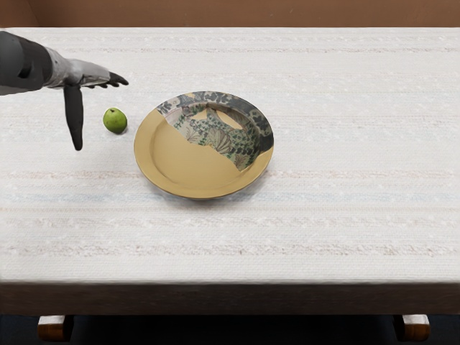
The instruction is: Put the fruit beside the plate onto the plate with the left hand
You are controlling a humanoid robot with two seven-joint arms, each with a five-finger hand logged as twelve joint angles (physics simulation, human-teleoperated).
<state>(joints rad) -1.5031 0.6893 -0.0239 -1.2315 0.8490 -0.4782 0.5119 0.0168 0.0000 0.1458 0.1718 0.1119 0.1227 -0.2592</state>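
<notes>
Green apple, at nine o'clock of the plate, looks light, firm, smooth, apt to roll; left robot hand, fingers spread and empty, should cup its sides.

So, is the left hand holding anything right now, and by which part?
Nothing is held. The left hand is open with fingers spread, apart from the green fruit, which sits on the table beside the plate.
</notes>
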